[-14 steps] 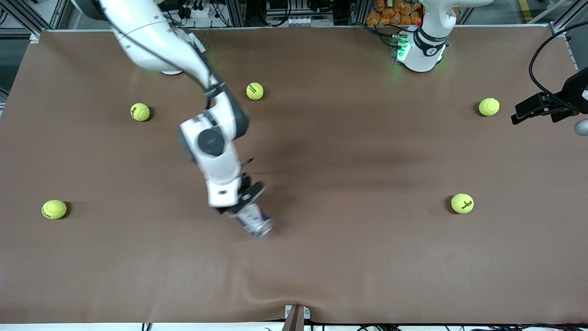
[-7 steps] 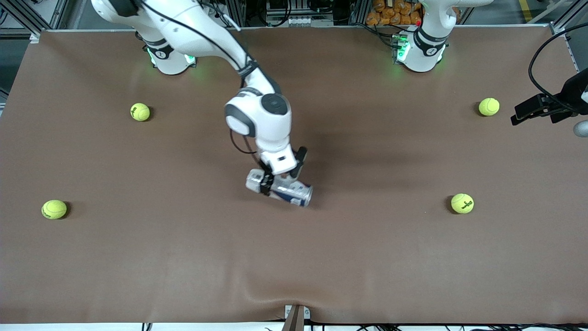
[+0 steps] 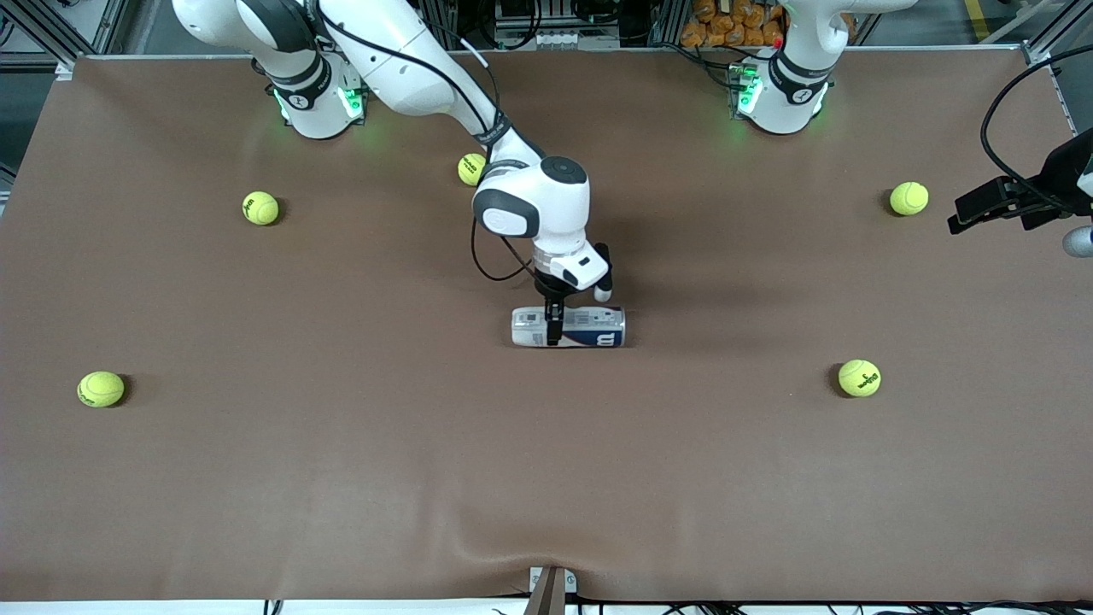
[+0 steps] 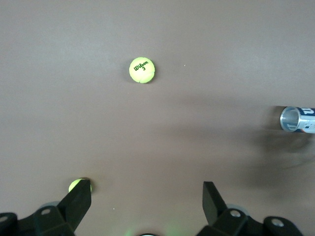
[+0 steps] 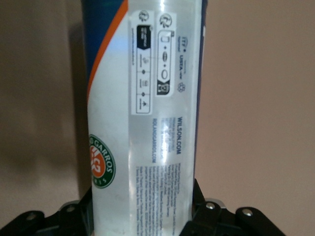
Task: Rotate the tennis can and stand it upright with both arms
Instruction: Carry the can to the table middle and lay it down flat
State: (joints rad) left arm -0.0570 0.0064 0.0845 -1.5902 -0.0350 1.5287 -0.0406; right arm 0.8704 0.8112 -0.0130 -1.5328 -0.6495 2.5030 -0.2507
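White arms (image 3: 529, 205), black cables, green-lit bases

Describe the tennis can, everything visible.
The tennis can is a slim clear plastic tube with a white and navy label, orange stripe and round Roland Garros logo. It lies on its side mid-table, silver open rim toward the left arm's end. The right end effector is clamped across its white end.

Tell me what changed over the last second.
The right hand, shut on the tennis can, carried it away from the front camera toward the table's middle and swung it round until it lies crosswise. The left hand waits open at its end of the table; the tennis balls stayed put.
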